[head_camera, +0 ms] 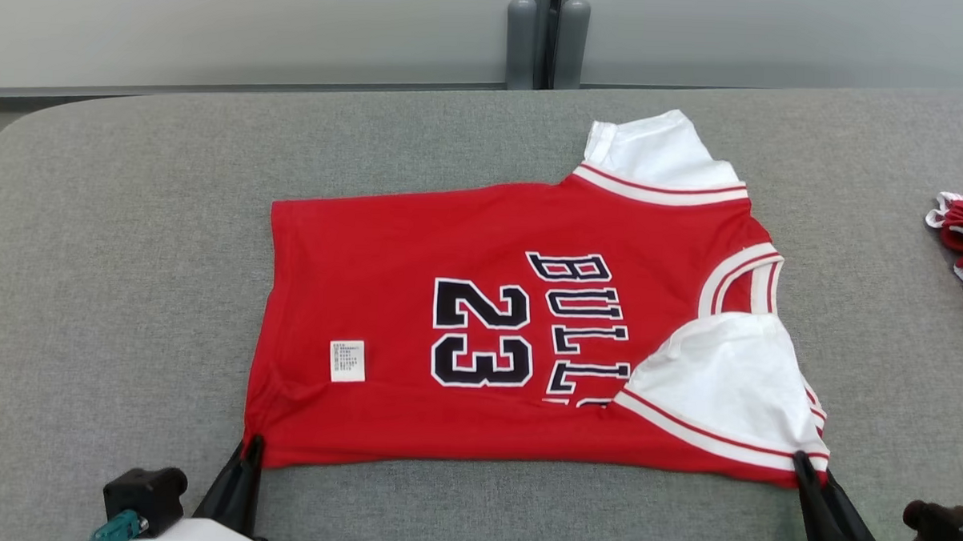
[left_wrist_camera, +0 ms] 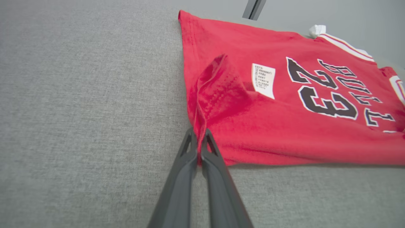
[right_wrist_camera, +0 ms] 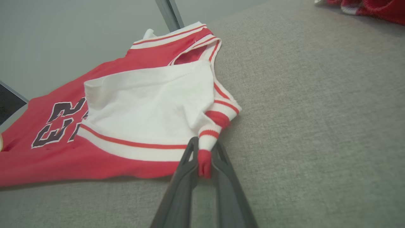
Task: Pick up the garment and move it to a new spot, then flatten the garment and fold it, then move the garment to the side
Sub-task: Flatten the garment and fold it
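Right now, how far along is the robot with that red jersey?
Done: the jersey lies spread mostly flat on the grey surface. In hand: the left gripper pinches its hem corner, the right gripper its striped shoulder trim. Left: it looks like the rest of the folding and the move aside remain.

The red garment (head_camera: 385, 283) bears a dark, white-edged number "23" (head_camera: 482, 333), with matching lettering (head_camera: 584, 322) reading "BULL" just beside the 23 on its collar side, a further letter mostly hidden under a white sleeve (head_camera: 726, 383), and a small white label (head_camera: 347, 361) on the 23's hem side, its print too small to read.
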